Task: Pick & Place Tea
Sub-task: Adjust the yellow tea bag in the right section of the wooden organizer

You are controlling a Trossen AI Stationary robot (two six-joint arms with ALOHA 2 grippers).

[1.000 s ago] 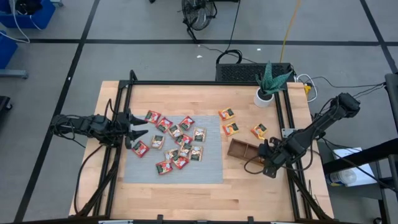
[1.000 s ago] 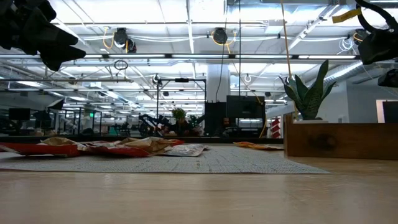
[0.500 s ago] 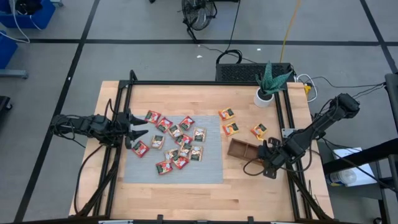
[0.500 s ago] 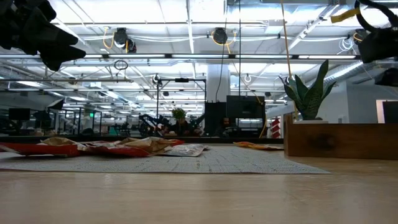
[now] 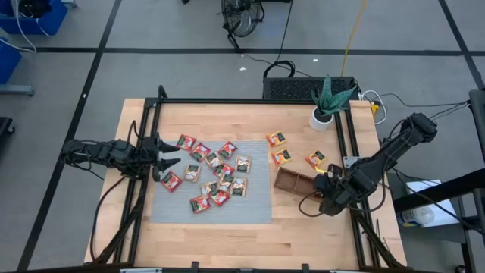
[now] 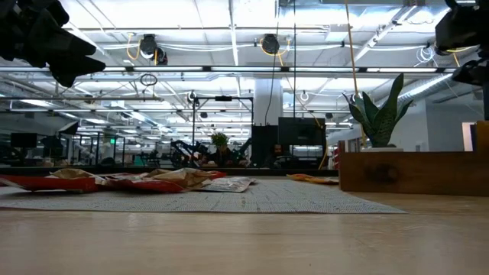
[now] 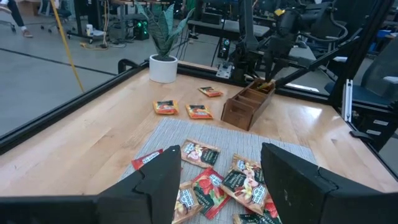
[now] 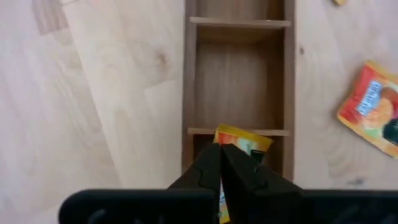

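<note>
Several red, white and green tea sachets (image 5: 216, 174) lie scattered flat on the grey mat (image 5: 258, 205). Three yellow-orange sachets (image 5: 282, 157) lie on the wood right of the mat. A brown wooden tray (image 5: 292, 180) stands beside them. One yellow-orange sachet (image 8: 244, 139) sits in the tray's end compartment. My right gripper (image 8: 221, 163) is shut and points steeply down over that compartment. My left gripper (image 7: 221, 186) hovers open at the mat's left edge, above the tea (image 7: 211, 180), pointing level toward the table's right. My right gripper's shut fingers (image 8: 208, 168) stand directly over the yellow-orange sachet's upper edge (image 8: 236, 134) in the tray's end compartment. The fingers themselves hide the meeting place, so I cannot tell whether they touch the sachet.
A white pot with a green plant (image 5: 322, 117) stands at the table's far right corner. Black frame rails (image 5: 144, 152) run along the table's left and right sides. Bare wood lies in front of the mat and the tray (image 6: 412, 172).
My right gripper has closed and risen a little over the tray, tipping more steeply downward. The wooden tray has slid slightly toward the table's left.
</note>
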